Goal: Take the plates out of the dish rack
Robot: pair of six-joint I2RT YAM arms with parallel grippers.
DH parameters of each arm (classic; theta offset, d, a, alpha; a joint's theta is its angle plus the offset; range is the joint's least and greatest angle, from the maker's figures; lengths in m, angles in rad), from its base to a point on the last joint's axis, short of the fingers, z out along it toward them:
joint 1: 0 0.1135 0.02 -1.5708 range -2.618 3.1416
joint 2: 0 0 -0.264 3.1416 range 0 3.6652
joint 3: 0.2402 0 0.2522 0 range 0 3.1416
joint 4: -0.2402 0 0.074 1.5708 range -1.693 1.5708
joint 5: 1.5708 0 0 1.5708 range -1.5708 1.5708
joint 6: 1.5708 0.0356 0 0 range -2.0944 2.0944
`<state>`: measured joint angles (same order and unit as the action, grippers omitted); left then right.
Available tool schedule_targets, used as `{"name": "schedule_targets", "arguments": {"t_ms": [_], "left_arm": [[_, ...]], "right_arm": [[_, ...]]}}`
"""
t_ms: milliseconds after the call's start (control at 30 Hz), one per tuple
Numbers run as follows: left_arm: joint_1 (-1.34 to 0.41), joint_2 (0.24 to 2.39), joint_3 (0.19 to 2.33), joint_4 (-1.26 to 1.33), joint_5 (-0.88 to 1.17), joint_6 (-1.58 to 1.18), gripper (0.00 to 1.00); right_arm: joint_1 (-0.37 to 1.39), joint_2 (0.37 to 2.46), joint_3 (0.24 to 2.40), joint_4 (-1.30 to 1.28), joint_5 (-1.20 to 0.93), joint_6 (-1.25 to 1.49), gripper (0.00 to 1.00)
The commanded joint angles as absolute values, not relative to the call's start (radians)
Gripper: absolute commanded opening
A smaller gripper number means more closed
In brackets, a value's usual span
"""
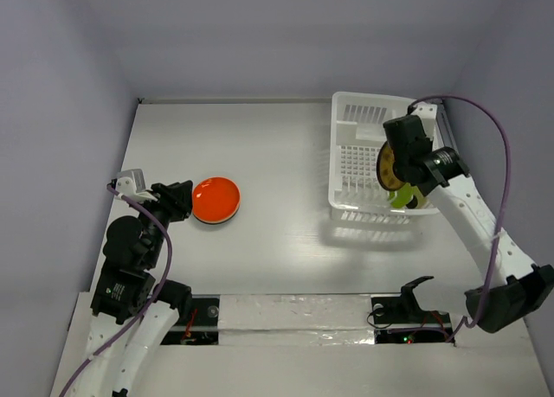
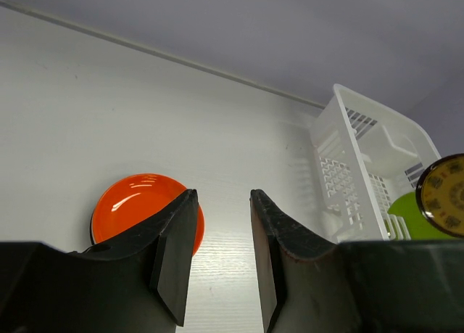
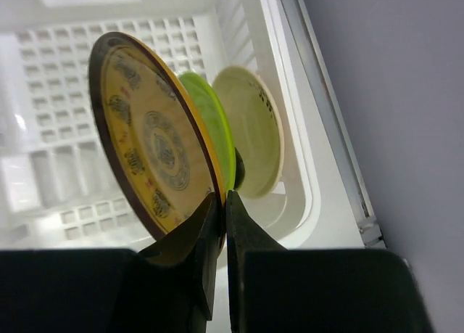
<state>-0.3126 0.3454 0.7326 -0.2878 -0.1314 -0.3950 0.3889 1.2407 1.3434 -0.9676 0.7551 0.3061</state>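
The dish rack [image 1: 351, 159] sits at the far right of the table [image 1: 277, 146]. In it we see a yellow plate [image 3: 145, 144], a green plate [image 3: 215, 122] and a cream plate [image 3: 254, 130], all on edge. Our right gripper [image 3: 222, 196] pinches the yellow plate's rim. Our left gripper [image 2: 221, 195] gapes beside an orange plate [image 1: 215, 200].

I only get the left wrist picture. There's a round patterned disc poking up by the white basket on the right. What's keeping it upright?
Observer: The right tool is pinched shut on the lower rim of that yellow patterned plate.
Operator: Is it alone, apart from the green thing beside it?
Observer: No. Behind the green plate stands a cream plate, on edge too, inside the dish rack.
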Motion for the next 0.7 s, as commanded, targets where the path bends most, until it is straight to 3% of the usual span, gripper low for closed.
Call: {"name": "schedule_targets", "arguments": {"t_ms": [0,133,267,400,667], "left_arm": [[-0.316,0.359,0.729,-0.245,-0.123,-0.397,0.32],[-0.316,0.357,0.729,-0.244,-0.124,-0.397,0.32],[-0.316,0.356,0.727,-0.245,-0.132,-0.397,0.32],[-0.316,0.36,0.729,-0.249,-0.137,-0.399,0.32],[-0.316,0.36,0.729,-0.249,-0.141,-0.399,0.32]], "right_arm": [[0.454,1.171,1.46,-0.993,0.83,0.345,0.0],[0.549,1.118,1.497,-0.85,0.703,0.357,0.0],[0.652,1.118,1.375,-0.538,0.349,0.409,0.0],[0.755,1.321,1.322,-0.248,0.141,0.514,0.0],[0.88,1.781,1.566,-0.091,-0.053,0.64,0.0]]}}
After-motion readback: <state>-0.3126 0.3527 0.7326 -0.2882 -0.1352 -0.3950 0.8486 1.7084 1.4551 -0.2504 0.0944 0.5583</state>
